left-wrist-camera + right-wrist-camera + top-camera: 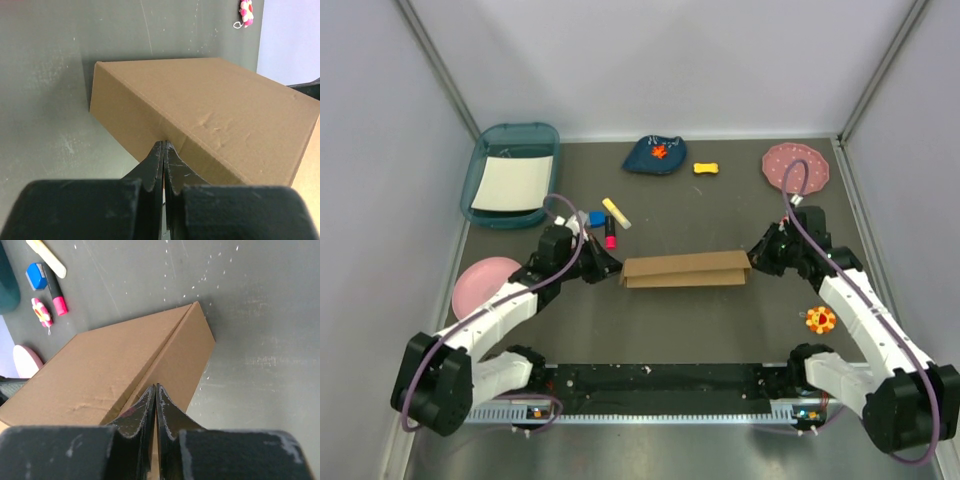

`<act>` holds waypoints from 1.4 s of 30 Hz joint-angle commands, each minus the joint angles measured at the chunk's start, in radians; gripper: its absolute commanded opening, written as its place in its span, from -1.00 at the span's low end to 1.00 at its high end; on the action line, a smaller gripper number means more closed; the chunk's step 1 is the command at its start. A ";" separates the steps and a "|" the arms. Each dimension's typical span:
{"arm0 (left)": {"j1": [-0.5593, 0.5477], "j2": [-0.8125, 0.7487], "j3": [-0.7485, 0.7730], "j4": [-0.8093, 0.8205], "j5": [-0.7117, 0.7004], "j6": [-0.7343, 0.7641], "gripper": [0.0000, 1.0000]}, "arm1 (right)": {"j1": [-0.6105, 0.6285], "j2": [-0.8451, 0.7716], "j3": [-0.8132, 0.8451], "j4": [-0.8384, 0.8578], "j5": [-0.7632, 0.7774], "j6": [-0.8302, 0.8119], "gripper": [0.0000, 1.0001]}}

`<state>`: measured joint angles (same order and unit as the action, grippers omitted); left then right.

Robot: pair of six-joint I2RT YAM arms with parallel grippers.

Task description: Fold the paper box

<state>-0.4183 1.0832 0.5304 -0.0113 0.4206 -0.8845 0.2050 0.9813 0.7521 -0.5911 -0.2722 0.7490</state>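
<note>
Though faintly dented on top, the paper box (686,269) lies closed.

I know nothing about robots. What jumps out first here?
A brown paper box lies mid-table, and the left gripper and right gripper, both shut, meet it at opposite ends. Small colourful toys lie scattered behind it, with a teal tray in the far left corner.

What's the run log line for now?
paper box: closed, mid-table | left gripper: shut, at left end | right gripper: shut, at right end
</note>
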 commanded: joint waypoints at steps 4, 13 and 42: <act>-0.016 0.084 0.085 0.094 0.095 -0.027 -0.99 | 0.011 0.100 0.093 0.074 -0.087 -0.020 -0.86; 0.006 0.168 0.171 0.060 0.083 0.007 -0.91 | -0.032 0.207 0.139 0.096 -0.085 -0.063 -0.77; 0.121 0.172 0.287 -0.190 -0.170 0.185 -0.33 | -0.127 0.051 0.300 -0.064 0.269 -0.186 -0.35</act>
<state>-0.3134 1.3178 0.7605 -0.1379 0.3534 -0.7559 0.0910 1.1477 0.9546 -0.6140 -0.1059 0.6155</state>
